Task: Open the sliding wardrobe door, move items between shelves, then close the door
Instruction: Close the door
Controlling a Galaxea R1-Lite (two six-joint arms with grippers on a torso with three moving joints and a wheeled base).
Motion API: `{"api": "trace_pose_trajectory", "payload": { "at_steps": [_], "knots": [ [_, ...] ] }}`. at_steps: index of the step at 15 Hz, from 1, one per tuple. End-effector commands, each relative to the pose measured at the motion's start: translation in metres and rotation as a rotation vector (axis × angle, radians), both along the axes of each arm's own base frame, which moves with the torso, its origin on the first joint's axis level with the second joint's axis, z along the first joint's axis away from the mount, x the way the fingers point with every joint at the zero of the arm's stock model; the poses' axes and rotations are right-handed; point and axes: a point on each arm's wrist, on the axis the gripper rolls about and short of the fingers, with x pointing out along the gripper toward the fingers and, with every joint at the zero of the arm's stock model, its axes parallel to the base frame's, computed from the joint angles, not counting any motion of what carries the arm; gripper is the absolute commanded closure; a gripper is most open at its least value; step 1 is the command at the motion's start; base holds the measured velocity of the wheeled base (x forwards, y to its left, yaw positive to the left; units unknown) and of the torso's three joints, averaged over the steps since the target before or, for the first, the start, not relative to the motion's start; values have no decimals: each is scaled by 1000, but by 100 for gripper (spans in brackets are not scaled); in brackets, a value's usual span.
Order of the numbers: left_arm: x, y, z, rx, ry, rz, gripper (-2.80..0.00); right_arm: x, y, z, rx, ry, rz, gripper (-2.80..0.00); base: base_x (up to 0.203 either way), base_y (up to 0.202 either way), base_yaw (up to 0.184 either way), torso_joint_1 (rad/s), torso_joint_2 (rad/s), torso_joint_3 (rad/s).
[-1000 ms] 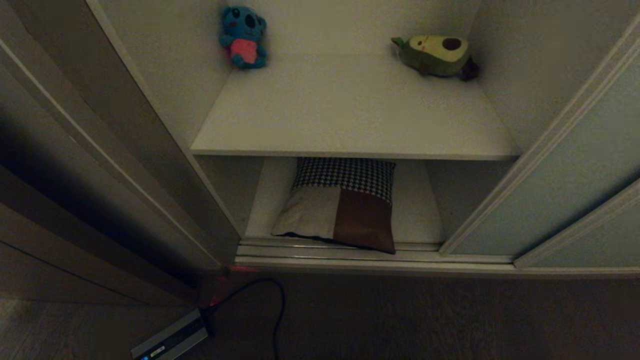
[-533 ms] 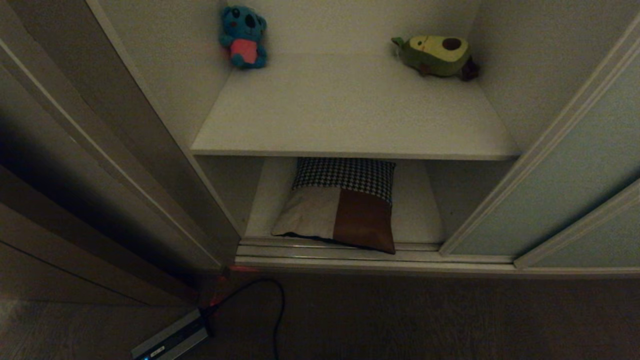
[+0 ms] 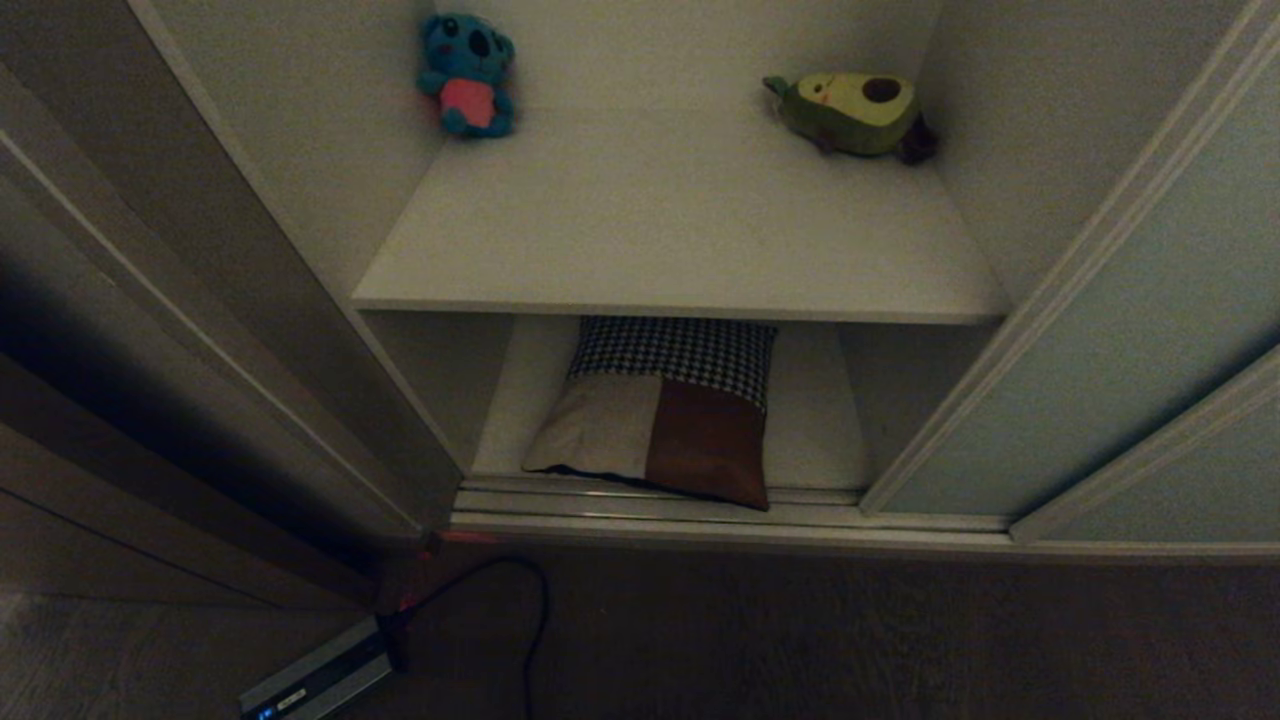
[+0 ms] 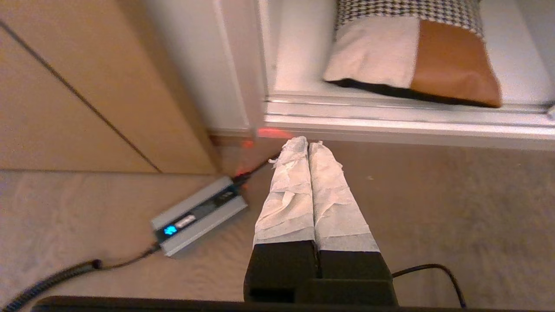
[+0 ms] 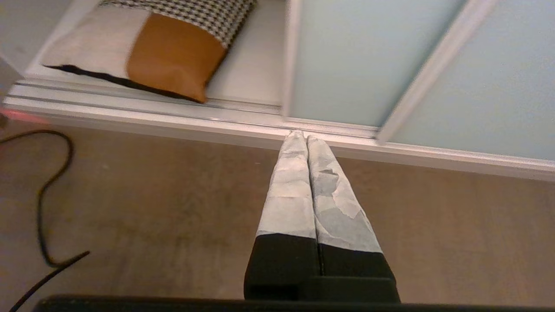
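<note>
The floor (image 3: 850, 640) before the wardrobe was dark and wood-grained. At far left stood the grey-brown side frame (image 3: 190, 260). Near its foot a small grey box (image 3: 315, 680) with a blue light lay on the floor, a black cable (image 3: 535, 620) looping from it.

The compartment stood open. On the upper shelf (image 3: 680, 225), a blue plush toy (image 3: 465, 75) sat in the far left corner and an avocado plush (image 3: 850, 112) lay in the far right corner, well apart. On the lower shelf (image 3: 815, 430), the cushion (image 3: 660, 420) lay flat left of centre, its houndstooth band to the far side, beige patch at left, brown patch at right, and its near edge reaching the door track (image 3: 700, 505).

The door (image 3: 1110, 340) was slid to the right, its light edge strip bordering the opening.

Neither arm appeared in the head view. The left gripper (image 4: 308, 145) hung over the floor near the frame's foot, jaws closed and empty. The right gripper (image 5: 301, 136) hung over the floor near the track at the door's near edge, jaws closed and empty.
</note>
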Motion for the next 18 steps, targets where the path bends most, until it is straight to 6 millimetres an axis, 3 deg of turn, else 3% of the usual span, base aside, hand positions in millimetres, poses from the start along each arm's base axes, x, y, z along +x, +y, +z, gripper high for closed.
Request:
{"api": "trace_pose_trajectory", "payload": {
  "at_steps": [1, 5, 18],
  "knots": [
    [0, 0, 0, 0, 1, -1, 0, 0, 0, -1, -1, 4, -1, 0, 0, -203, 3, -6, 2, 7],
    [0, 0, 0, -3, -1, -2, 0, 0, 0, -1, -1, 4, -1, 0, 0, -150, 1, 2, 4, 0],
    [0, 0, 0, -3, 0, -2, 0, 0, 0, -1, -13, 4, 0, 0, 0, 0, 0, 0, 0, 0]
  ]
}}
